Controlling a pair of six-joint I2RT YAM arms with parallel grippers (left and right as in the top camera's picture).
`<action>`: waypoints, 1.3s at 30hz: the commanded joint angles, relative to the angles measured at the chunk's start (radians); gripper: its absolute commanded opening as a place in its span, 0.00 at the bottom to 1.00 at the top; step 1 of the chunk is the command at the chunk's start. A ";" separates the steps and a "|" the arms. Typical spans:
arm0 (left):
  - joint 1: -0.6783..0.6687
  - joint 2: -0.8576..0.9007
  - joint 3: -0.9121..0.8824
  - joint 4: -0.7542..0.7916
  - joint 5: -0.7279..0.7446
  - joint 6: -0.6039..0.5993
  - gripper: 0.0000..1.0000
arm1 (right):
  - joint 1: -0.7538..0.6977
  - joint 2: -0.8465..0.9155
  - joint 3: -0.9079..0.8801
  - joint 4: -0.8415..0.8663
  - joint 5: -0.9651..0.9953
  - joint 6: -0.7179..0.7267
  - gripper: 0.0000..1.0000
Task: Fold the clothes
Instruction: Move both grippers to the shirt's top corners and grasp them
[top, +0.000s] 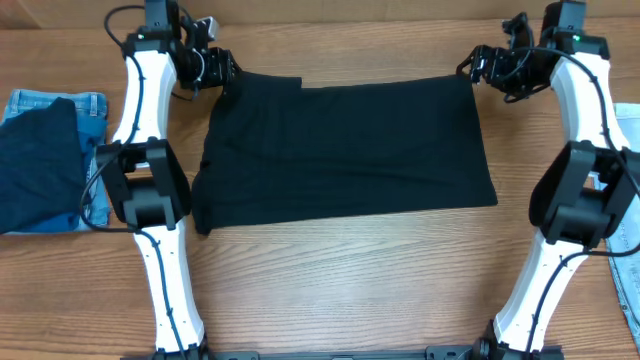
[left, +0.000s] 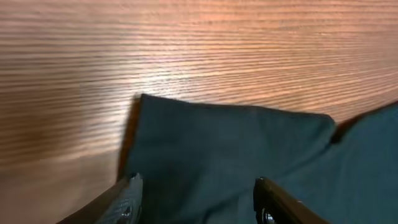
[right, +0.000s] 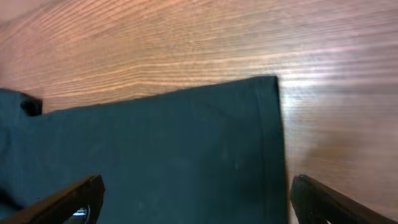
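Clothes: one black garment (top: 345, 150) lay spread flat on the wooden table (top: 340, 280), in the middle between the two arms and toward the far edge.
Shape: a wide, roughly rectangular slab, broader than deep; the right side edge ran outward toward the near corner.
Far edge: mostly straight, with a small step near the left end where the left portion sat a little higher.
Left side: uneven, with a slight bulge and a rumpled near-left corner.
Surface: plain, matte and thin-looking, mostly smooth; in the wrist views it read as dark teal-grey with a stitched hem along the right edge.
Left gripper (left: 196, 193): hovered over the far-left corner of the garment, jaws parted to a moderate gap, with nothing between them but cloth lying flat below.
Right gripper (right: 196, 190): sat over the far-right corner, jaws spread wide and gripping nothing; one fingertip (right: 311, 193) was above bare wood just beyond the hem.
Denim piece (top: 92, 105): light blue, at the table's left edge, well apart from the black garment.
Navy garment (top: 35, 165): dark blue, lying on top of the denim.
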 joint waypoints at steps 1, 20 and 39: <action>0.003 0.057 0.026 0.048 0.074 -0.052 0.61 | 0.015 -0.005 0.026 0.065 -0.055 -0.043 1.00; -0.023 0.129 0.024 0.201 -0.004 -0.090 0.62 | 0.029 0.120 0.020 0.091 -0.055 -0.032 1.00; -0.006 0.135 0.030 0.113 0.014 -0.146 0.04 | 0.029 0.122 0.020 0.161 0.003 -0.002 0.91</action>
